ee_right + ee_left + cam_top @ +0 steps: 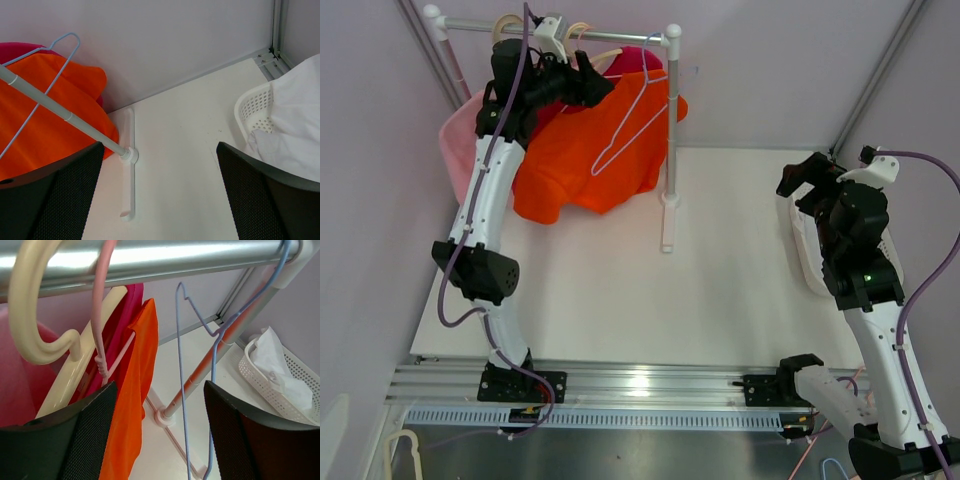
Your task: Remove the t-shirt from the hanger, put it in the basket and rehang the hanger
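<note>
The orange t-shirt (582, 152) hangs from the rack rail (550, 27) on a pink hanger (99, 320), draped down toward the table. It also shows in the left wrist view (134, 390) and the right wrist view (45, 117). My left gripper (590, 80) is raised just under the rail, by the shirt's top. In its wrist view the gripper (159, 440) is open, with the shirt's edge hanging beside the left finger (85, 440) and a bare lavender wire hanger (183, 365) between the fingers. My right gripper (802, 180) is open and empty (160, 200) at the right, above the table.
A cream hanger (35, 315) holds a pink garment (460, 135) at the rail's left, and a magenta garment (120, 315) hangs behind the orange one. The rack's right post (670, 130) stands on a white foot (129, 165). A white basket (252, 107) with white cloth (295, 140) sits at the right.
</note>
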`<control>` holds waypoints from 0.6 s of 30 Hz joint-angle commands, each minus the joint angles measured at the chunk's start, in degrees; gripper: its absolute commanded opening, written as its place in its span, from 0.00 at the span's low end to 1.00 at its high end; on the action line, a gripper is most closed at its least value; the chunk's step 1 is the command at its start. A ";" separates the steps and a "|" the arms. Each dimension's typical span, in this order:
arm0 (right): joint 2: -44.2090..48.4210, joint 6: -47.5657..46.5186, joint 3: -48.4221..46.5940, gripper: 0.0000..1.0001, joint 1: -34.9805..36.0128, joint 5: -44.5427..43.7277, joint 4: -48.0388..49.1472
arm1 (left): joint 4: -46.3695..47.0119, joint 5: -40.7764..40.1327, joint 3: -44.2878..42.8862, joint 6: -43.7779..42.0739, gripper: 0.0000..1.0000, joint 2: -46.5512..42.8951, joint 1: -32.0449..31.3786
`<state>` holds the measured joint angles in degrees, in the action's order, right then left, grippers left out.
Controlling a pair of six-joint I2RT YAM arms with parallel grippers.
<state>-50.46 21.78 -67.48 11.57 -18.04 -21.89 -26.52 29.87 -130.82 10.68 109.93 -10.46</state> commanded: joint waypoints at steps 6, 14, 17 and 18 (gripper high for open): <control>0.01 -2.18 -0.72 0.99 0.29 0.47 2.64 | 0.77 -2.89 -5.49 1.10 0.72 0.81 0.44; -0.69 -1.48 -0.72 1.00 0.29 0.38 2.64 | 1.04 1.34 -3.83 2.86 0.75 -2.52 0.53; -0.70 -1.21 -0.63 1.00 0.29 0.55 2.55 | 0.77 -2.53 -1.98 1.72 0.79 -4.37 0.53; -0.61 -1.30 -0.72 0.99 0.29 0.47 2.47 | 0.60 -4.01 -1.63 1.28 0.80 -4.72 0.53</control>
<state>-51.11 20.84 -67.48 11.57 -18.04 -21.12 -27.22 28.71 -132.70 11.99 109.97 -10.35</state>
